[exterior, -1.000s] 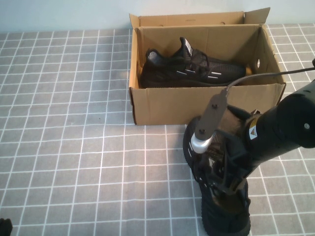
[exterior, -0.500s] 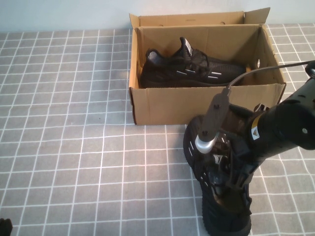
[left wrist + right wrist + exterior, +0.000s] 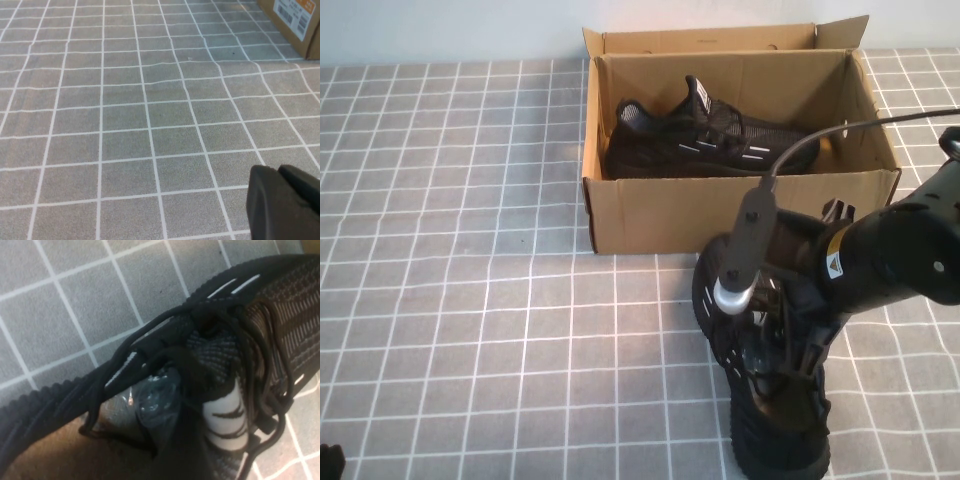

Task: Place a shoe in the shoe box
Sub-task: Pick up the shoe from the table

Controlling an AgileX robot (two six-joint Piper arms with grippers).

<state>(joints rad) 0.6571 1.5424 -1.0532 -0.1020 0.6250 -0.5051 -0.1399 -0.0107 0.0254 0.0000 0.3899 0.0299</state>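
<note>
black shoe [image 3: 772, 400] on table, open shoe box [image 3: 720, 215] behind

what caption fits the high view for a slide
Open right gripper over the shoe on the table; its twin lies in the shoe box; shut left gripper parked.

The left and middle of the grey tiled worktop [image 3: 470, 250] lie open, so a gripper could cross there freely, while the shoe box [image 3: 720, 215] stands at the back with its flaps up and its near wall forming a barrier. One black shoe [image 3: 705, 140] already fills most of the box floor, leaving only a narrow strip at the right end. In front of the box, the second shoe [image 3: 775, 420] and the right gripper [image 3: 780, 350] above it, fingers spread, block the right side of the worktop.
</note>
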